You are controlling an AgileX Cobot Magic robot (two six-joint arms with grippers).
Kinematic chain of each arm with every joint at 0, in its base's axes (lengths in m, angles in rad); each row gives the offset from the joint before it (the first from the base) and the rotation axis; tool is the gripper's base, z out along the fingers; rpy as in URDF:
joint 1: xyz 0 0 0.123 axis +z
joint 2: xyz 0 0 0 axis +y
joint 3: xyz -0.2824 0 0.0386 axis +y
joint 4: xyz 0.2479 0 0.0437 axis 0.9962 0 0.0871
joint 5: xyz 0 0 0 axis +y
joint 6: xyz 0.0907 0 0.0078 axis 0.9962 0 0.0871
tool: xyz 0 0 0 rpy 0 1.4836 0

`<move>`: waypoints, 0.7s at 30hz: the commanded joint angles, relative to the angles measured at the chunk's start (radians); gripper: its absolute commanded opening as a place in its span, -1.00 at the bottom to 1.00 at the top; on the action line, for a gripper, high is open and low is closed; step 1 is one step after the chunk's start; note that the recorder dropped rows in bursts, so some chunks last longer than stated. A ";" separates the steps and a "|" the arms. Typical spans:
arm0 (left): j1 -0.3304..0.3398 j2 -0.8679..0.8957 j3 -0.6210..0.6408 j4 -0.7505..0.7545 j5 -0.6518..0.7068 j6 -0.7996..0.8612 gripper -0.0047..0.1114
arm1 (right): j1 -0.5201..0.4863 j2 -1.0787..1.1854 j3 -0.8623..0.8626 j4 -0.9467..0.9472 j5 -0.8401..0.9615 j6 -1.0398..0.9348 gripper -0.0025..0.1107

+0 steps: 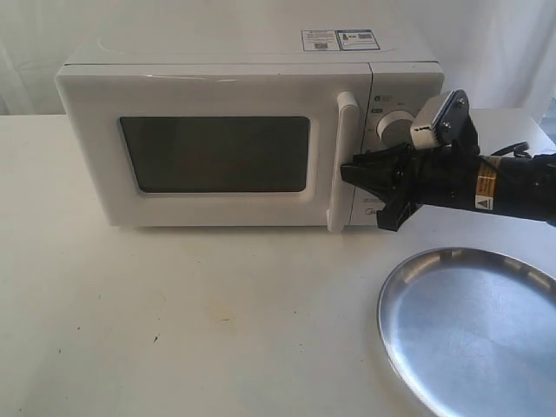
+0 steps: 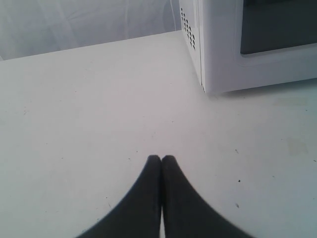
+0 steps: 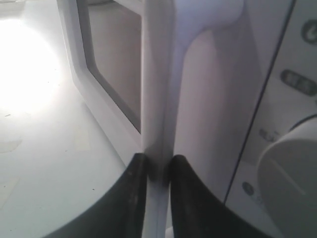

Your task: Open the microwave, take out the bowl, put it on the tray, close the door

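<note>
Although the door [image 1: 95, 156] of the microwave [image 1: 243, 52] sits flush with the case and shows no gap along its edge, the first step looks to be in hand; the right end effector [image 3: 157, 162], reaching in from the right of the exterior view, is pinching the vertical handle [image 1: 343, 122] somewhat below its middle, one finger on each side of the bar; the grasp seems made and the pull not yet begun.

The bowl is nowhere in sight; it is presumably inside, yet the dark window [image 1: 215, 154] reveals nothing, so I cannot tell.

The tray [image 1: 469, 330] lies bare on the worktop [image 1: 174, 304], in front of the microwave and to its right, well apart from the door.

The left end effector [image 2: 161, 159] has its fingers pressed together with nothing between them; it is over open worktop near the microwave's left front corner, touching neither.

By my judgement almost everything is left: swinging the door open, lifting the bowl out, setting it on the tray, and shutting the door again.
</note>
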 commanded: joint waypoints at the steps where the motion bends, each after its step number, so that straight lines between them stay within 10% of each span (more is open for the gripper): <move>1: -0.004 -0.002 -0.001 0.000 -0.001 0.000 -0.92 | 0.083 -0.007 -0.011 -0.185 -0.175 -0.033 -0.96; 21: -0.004 -0.002 -0.001 0.000 -0.001 0.000 -0.92 | 0.155 -0.220 0.063 -0.318 -0.175 -0.041 -0.96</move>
